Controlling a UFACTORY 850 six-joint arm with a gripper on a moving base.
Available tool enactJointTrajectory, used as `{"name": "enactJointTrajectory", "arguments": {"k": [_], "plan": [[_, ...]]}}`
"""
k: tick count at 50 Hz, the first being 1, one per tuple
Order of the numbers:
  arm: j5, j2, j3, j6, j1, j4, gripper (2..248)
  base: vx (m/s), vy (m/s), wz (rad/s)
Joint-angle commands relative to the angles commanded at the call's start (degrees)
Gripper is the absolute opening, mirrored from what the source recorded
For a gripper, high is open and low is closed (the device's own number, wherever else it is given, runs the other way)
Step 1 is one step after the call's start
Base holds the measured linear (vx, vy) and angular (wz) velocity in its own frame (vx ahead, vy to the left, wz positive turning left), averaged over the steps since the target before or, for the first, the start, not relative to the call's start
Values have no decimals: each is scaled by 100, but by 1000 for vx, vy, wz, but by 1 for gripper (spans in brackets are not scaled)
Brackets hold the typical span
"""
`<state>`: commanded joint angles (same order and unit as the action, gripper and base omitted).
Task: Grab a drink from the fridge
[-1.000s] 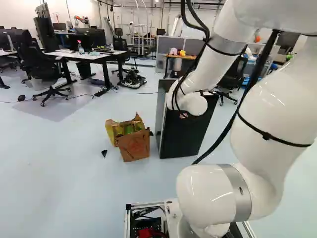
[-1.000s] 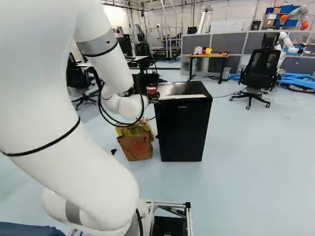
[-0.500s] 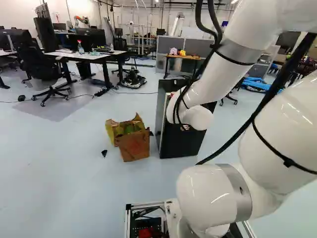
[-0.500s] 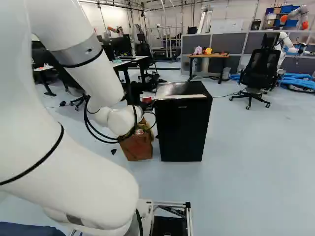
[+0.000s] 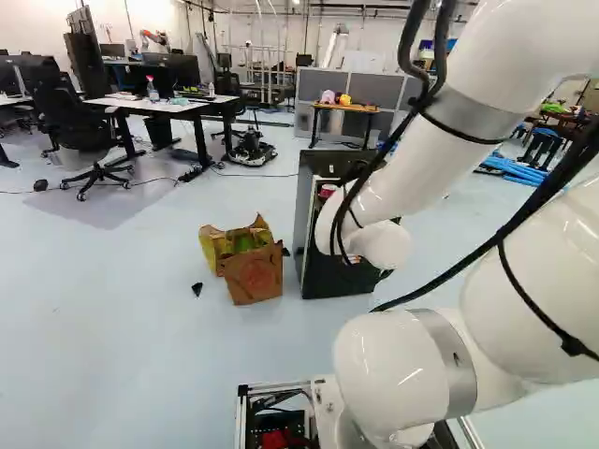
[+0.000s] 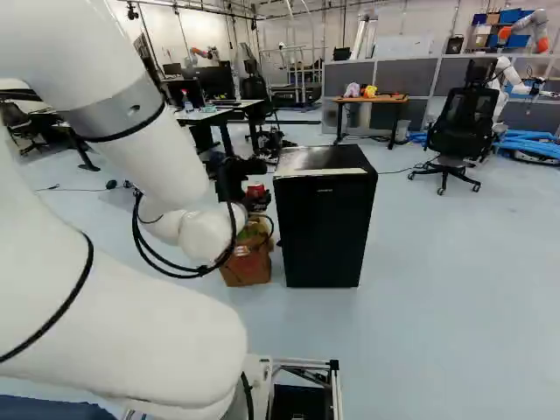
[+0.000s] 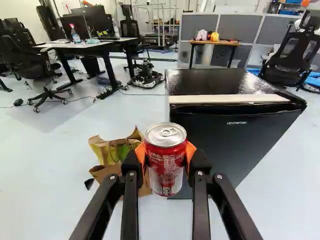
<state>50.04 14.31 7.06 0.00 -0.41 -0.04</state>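
At the far left, a spray bottle stands on a table. Further right and nearer, the paper bag sits open on the floor; the left base view shows it uncovered, the right partly behind the arm. The end effector pinches the drink can, upright between its orange pads. The wrist view reveals its lid, the right base view a patch of red. Rightward, the fridge is largely arm-covered only in the left base view.
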Motion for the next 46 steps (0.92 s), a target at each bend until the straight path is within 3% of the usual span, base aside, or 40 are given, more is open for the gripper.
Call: {"name": "enactJointTrajectory", "arguments": {"k": [46], "plan": [[-4, 169, -206, 0, 41, 4, 98, 0, 0, 0]]}}
